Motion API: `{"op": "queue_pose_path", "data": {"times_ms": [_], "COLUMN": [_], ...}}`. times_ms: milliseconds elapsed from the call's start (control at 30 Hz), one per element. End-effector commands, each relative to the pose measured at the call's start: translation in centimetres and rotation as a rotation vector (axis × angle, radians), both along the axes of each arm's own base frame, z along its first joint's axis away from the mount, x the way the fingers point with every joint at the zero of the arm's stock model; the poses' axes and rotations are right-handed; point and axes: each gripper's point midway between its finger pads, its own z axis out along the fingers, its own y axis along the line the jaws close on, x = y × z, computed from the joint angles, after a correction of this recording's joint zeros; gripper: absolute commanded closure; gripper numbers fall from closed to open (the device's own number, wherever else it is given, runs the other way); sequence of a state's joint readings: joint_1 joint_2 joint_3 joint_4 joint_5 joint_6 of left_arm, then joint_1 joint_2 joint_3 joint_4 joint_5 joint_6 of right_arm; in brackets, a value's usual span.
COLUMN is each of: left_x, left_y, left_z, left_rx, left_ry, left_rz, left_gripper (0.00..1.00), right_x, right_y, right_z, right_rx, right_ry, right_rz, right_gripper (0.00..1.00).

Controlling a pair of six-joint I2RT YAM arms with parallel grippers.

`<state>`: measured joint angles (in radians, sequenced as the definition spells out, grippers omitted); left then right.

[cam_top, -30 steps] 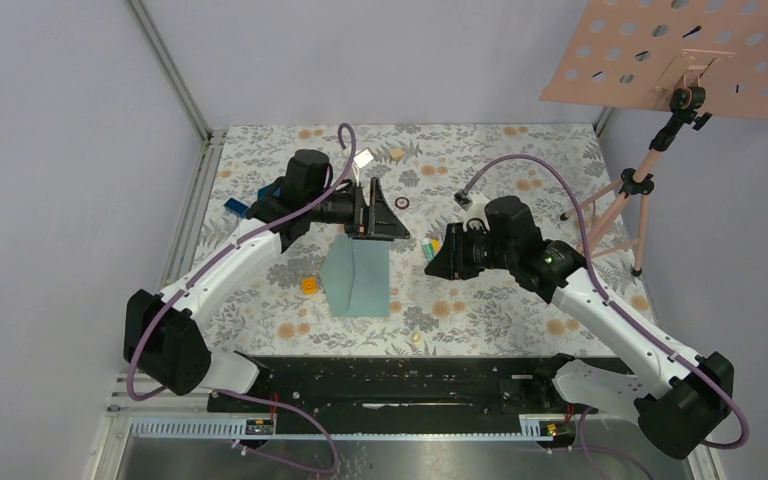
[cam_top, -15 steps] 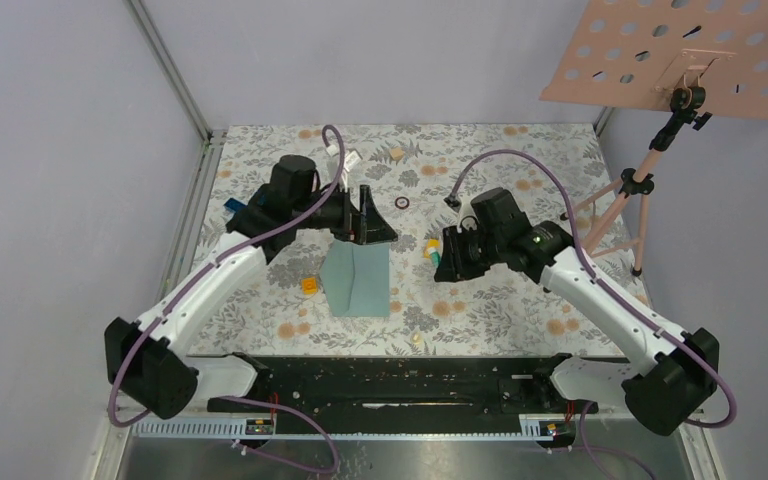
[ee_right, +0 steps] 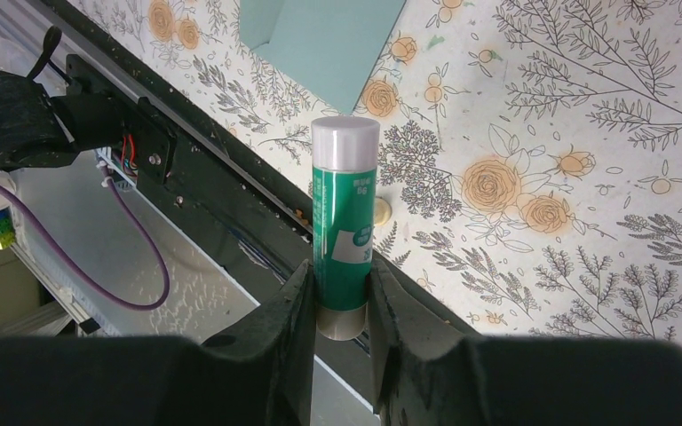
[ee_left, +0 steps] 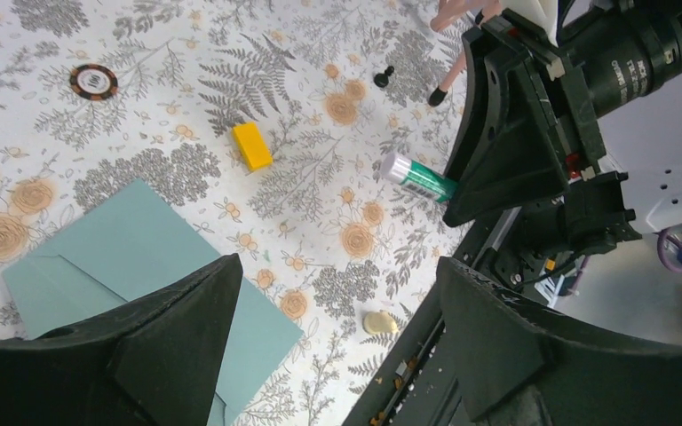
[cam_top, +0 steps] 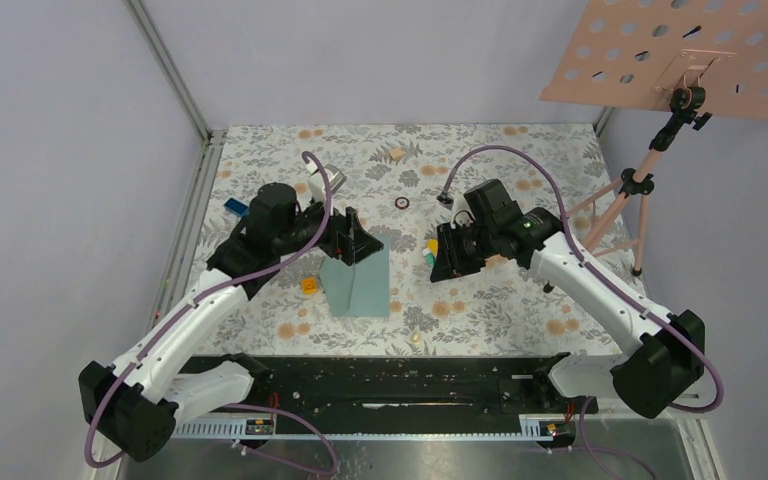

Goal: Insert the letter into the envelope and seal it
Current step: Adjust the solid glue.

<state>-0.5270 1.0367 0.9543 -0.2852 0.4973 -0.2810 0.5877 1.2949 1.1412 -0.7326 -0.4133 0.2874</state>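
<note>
A green glue stick (ee_right: 344, 222) is being gripped near its base by the right claw (ee_right: 342, 282). Its white cap end is pointed out over the table (ee_right: 586, 106), apparently so that it is ready for sealing. The left claw (cam_top: 356, 232) is being held wide open and empty well above the far end of the envelope (cam_top: 362, 285), probably so the flap can be handled or pressed down. The envelope is being left flat on the table between the two arms. The letter is not being shown in any view, and whether it is already tucked inside cannot be told. The flap end is being only partly covered from above by the left claw. In the left wrist view part of the envelope is being cut off by the claw's fingers (ee_left: 155, 346), so whether the flap is open or folded is hard to make out.
</note>
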Motion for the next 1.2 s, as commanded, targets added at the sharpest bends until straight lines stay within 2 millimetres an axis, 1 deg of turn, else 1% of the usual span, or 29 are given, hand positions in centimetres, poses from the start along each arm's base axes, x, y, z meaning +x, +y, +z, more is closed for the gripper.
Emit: {"op": "queue_pose_path", "data": {"times_ms": [0,133,200,367,567,867,1000,1167], "left_x": [1.6,1.8,1.9,2.0,2.0,1.8,1.9,2.0], "left_y": [-0.2,-0.4,-0.5,-0.7,-0.6,-0.8,-0.5,-0.1], "left_z": [2.1,1.9,1.3,0.8,1.3,1.2,1.4,2.1], "left_rx": [-0.024,-0.028,-0.014,0.007,0.006,0.0,-0.003,-0.02], "left_ry": [-0.104,-0.074,-0.043,0.018,0.005,0.011,-0.02,-0.079], "left_rz": [0.03,0.041,0.04,0.037,0.037,0.031,0.042,0.065], "left_gripper": [0.19,0.2,0.2,0.2,0.19,0.19,0.19,0.19], "right_x": [0.3,0.4,0.5,0.2,0.2,0.1,0.0,0.0], "right_y": [0.6,0.5,0.4,0.5,0.5,0.5,0.6,0.6], "right_z": [1.9,2.0,2.0,1.8,1.8,1.5,1.7,1.6], "right_rx": [0.048,0.046,0.042,0.048,0.051,0.047,0.054,0.053], "right_ry": [-0.01,-0.023,-0.03,-0.016,-0.013,-0.009,-0.009,-0.007], "right_rz": [0.001,-0.008,-0.018,-0.008,-0.008,-0.007,0.002,0.005], "right_gripper": [1.0,1.0,1.0,1.0,1.0,1.0,1.0,1.0]}}
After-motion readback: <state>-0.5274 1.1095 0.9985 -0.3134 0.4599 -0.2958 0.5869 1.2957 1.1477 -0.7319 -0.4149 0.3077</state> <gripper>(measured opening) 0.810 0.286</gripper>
